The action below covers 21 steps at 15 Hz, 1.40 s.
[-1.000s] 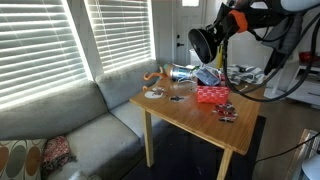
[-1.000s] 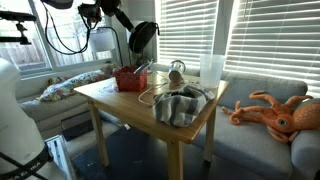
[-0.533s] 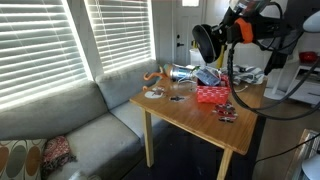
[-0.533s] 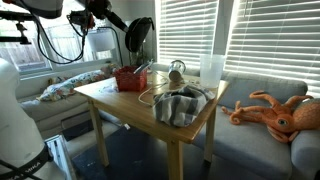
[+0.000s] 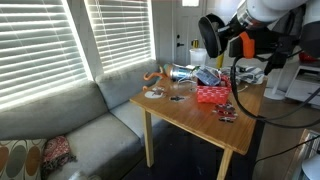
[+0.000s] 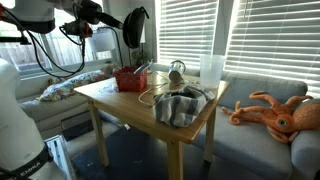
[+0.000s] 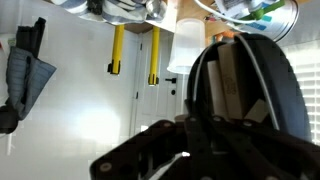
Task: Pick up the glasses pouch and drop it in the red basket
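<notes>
Black and oval, the soft glasses pouch point(image 5: 209, 36) is up in the air in your gripper point(image 5: 222, 42). The fingers point(image 7: 150, 150) look closed onto it rather than spread, though the exact contact is hard to make out. In the wrist view the pouch point(image 7: 245, 85) fills the right side of the picture just beyond the fingers, with a white wall and two yellow bars behind it. In both exterior views it hangs high over the light wooden table point(image 5: 190, 118), touching nothing but the gripper point(image 6: 122, 22). The small bright red plastic basket point(image 5: 212, 94) with lattice sides stands on the tabletop well below the fingers, roughly underneath them, and the pouch point(image 6: 136, 26) is well clear of it. The same red plastic basket point(image 6: 128, 78) sits near a table edge in an exterior view. Lower still and off to one side of the fingers lies a crumpled grey cloth point(image 6: 180, 106). A tall white container point(image 6: 212, 68) stands just past it, and farther out an orange octopus plush toy point(image 6: 272, 112) rests on the grey sofa point(image 6: 250, 135).
</notes>
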Available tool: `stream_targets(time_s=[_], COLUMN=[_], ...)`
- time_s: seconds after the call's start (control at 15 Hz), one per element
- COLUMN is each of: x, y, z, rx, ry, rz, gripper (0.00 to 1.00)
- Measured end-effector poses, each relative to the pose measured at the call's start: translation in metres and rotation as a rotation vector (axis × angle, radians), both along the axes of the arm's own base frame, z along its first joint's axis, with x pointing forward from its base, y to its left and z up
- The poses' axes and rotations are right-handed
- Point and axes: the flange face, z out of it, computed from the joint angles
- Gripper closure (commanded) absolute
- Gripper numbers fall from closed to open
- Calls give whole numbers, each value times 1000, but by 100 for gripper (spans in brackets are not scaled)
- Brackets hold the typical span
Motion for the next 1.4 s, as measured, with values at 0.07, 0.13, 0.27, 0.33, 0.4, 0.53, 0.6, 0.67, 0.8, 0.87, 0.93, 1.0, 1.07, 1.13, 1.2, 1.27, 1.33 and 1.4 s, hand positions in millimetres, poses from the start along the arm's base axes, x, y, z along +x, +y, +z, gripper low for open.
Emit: stream_targets(time_s=[0.07, 0.13, 0.27, 0.33, 0.4, 0.53, 0.6, 0.67, 0.8, 0.87, 0.93, 1.0, 1.07, 1.13, 1.2, 1.27, 1.33, 1.4], x=[-1, -1, -2, -2, -2, -1, -1, -1, 1, 2, 3, 4, 5, 5, 5, 6, 7, 8], y=[0, -1, -4, -6, -7, -9, -9, -9, -9, -9, -9, -10, -11, -12, -13, -14, -14, -13], z=[-3, -6, -10, -11, -12, -14, -16, -18, -24, -26, -28, -30, -31, -32, -33, -33, -34, -35], rx=[-16, -33, -70, -88, -97, -110, -106, -98, -90, -81, -72, -64, -60, -56, -54, -51, -47, -43], ry=[-11, -18, -31, -37, -39, -36, -28, -16, 25, 44, 61, 80, 98, 115, 131, 145, 156, 168], rz=[-8, -17, -38, -51, -58, -69, -66, -60, -49, -40, -32, -26, -22, -20, -18, -15, -9, -2], gripper=[99, 99, 99, 99, 99, 99, 99, 99, 99, 99, 99, 99, 99, 99, 72, 69, 63, 57])
